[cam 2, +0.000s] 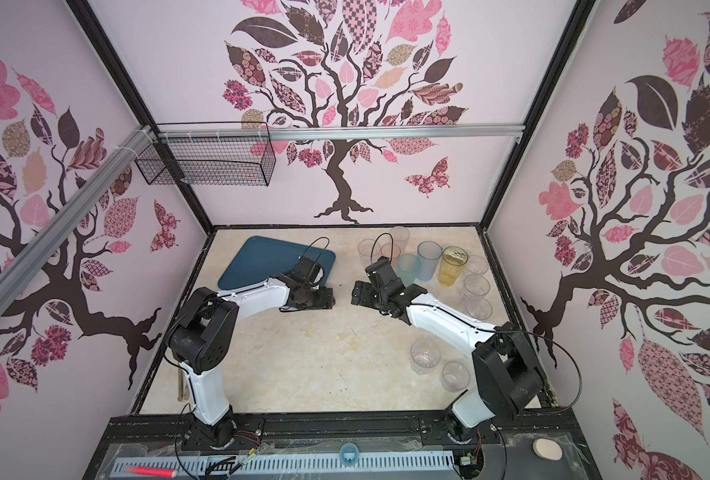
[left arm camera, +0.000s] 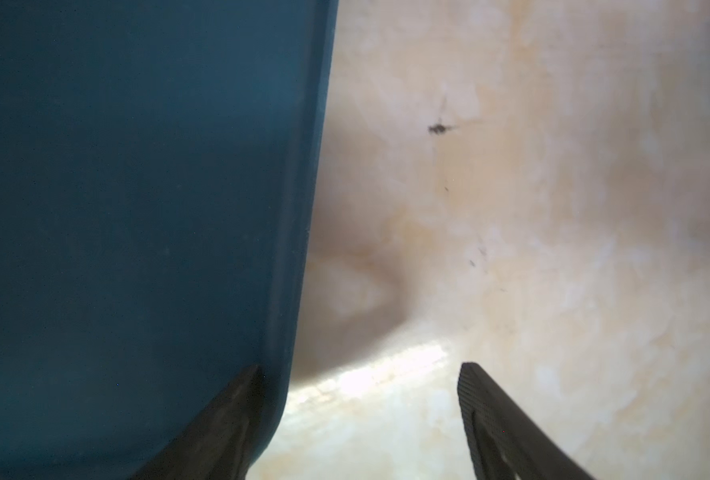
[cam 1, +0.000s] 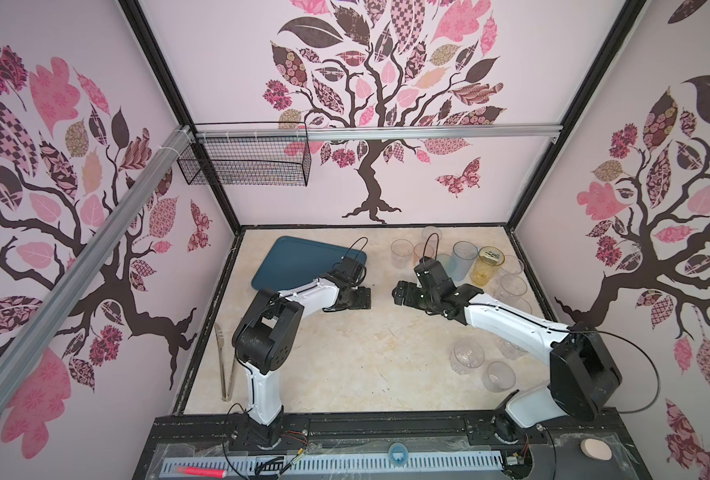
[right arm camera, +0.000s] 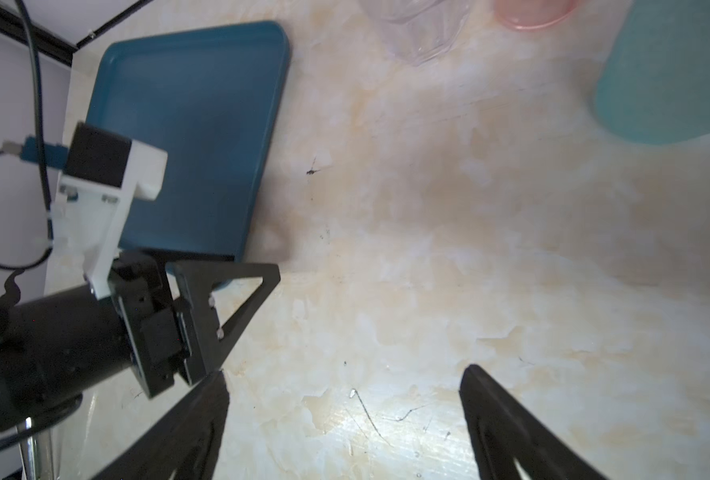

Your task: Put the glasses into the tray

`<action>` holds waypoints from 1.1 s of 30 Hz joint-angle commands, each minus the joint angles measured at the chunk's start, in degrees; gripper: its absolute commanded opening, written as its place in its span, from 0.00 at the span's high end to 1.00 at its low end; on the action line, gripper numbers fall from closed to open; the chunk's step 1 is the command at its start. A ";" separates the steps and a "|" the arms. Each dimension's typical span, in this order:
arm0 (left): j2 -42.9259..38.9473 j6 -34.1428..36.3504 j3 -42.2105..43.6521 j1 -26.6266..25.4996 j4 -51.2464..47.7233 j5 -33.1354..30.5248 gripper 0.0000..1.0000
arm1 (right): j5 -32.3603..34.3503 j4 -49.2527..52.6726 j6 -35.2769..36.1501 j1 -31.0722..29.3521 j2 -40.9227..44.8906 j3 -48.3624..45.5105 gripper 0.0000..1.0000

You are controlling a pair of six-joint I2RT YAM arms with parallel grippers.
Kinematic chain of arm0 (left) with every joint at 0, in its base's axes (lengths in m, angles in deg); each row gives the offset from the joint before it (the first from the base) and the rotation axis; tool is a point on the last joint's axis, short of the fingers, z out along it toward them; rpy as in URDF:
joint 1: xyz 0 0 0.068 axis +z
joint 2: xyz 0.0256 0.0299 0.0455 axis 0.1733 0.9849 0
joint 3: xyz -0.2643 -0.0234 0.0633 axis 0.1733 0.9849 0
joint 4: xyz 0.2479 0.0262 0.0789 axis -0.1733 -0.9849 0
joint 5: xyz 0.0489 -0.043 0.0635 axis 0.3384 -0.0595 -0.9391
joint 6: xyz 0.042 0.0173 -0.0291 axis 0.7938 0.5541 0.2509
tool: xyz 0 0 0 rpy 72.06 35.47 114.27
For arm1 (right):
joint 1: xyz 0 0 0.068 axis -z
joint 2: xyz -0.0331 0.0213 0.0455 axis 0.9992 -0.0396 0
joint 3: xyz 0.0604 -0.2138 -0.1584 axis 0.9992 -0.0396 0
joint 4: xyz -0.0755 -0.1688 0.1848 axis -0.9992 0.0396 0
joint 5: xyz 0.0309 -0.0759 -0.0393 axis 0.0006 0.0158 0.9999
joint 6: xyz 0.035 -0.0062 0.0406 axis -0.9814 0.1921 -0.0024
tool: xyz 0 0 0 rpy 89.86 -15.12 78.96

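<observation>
The dark teal tray [cam 1: 303, 257] lies flat at the far left of the marbled surface [cam 1: 366, 365], turned askew to its edges. The left hand [cam 1: 365, 297] sits low at the tray's near right corner, its jaws standing apart with nothing held. In the left wrist view one of its fingers [left arm camera: 228, 415] overlaps the tray [left arm camera: 137, 208] at that corner and the other is over bare surface; whether it touches the rim cannot be told.

The right hand [cam 1: 397, 293] faces it across the middle, near but apart, and is likewise spread wide and empty [right arm camera: 345, 370].

The glasses [cam 1: 511, 286] all stand upright on the right side of the surface, well apart from the tray. At the far right is a tight group: a clear glass [cam 1: 401, 253], a pink glass [cam 1: 422, 251], a teal glass [cam 1: 442, 266], a blue-grey glass [cam 1: 463, 259] and a yellow glass [cam 1: 486, 268]. More clear ones line the right edge, and two stand nearer the front [cam 1: 465, 357].
</observation>
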 commanded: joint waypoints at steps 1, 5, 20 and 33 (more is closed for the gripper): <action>-1.19 -6.31 3.05 -4.58 1.42 4.27 0.23 | -0.45 0.71 1.17 2.51 3.47 -1.34 0.10; -1.24 -9.58 2.70 -11.01 2.09 4.36 0.23 | 0.14 1.03 1.65 4.30 5.37 -3.68 0.09; -19.29 -4.37 1.85 -9.78 -9.38 -7.43 0.22 | -1.68 -1.36 -2.14 5.79 -0.28 -2.82 0.19; -25.65 -0.98 8.21 5.43 -6.10 -9.40 0.21 | 1.30 5.34 -6.22 -1.42 -21.04 9.87 0.40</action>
